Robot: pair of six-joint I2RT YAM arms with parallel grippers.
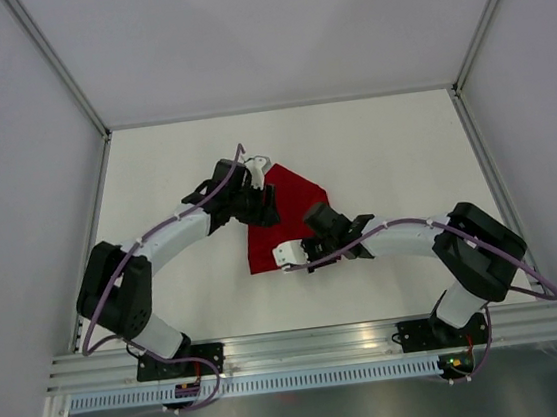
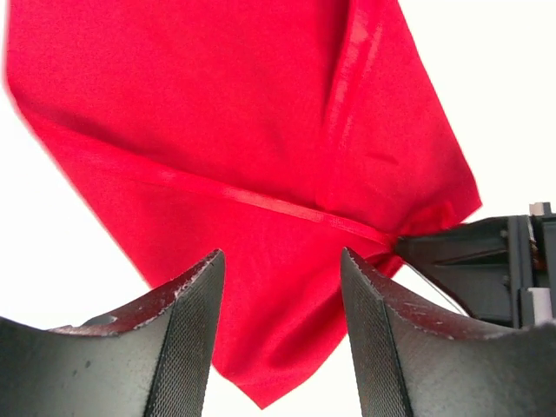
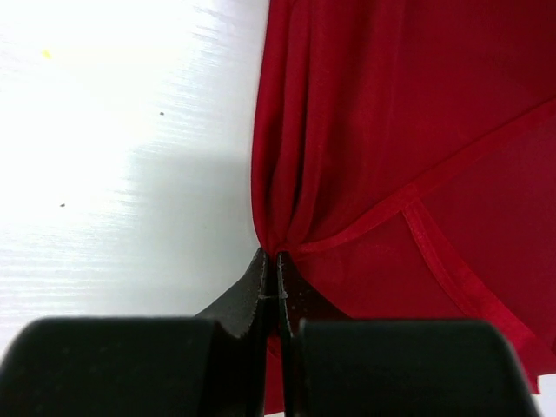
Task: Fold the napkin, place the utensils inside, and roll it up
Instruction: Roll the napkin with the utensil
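Right gripper clenched on the napkin, left gripper released.
I see the red napkin lying partly folded mid-surface. Its cloth bunches into pleats where the right jaws pinch it, and the left gripper's spread fingers hover over it.

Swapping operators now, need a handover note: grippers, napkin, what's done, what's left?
Left gripper: open, jaws apart over the napkin, not gripping it.
Right gripper: shut on a bunched edge of the napkin.
Napkin: on the table between the arms, partly turned over itself, with a hem crossing the cloth.
Done: fold started at most.
Left: finish the fold, add utensils (none in view), roll up.
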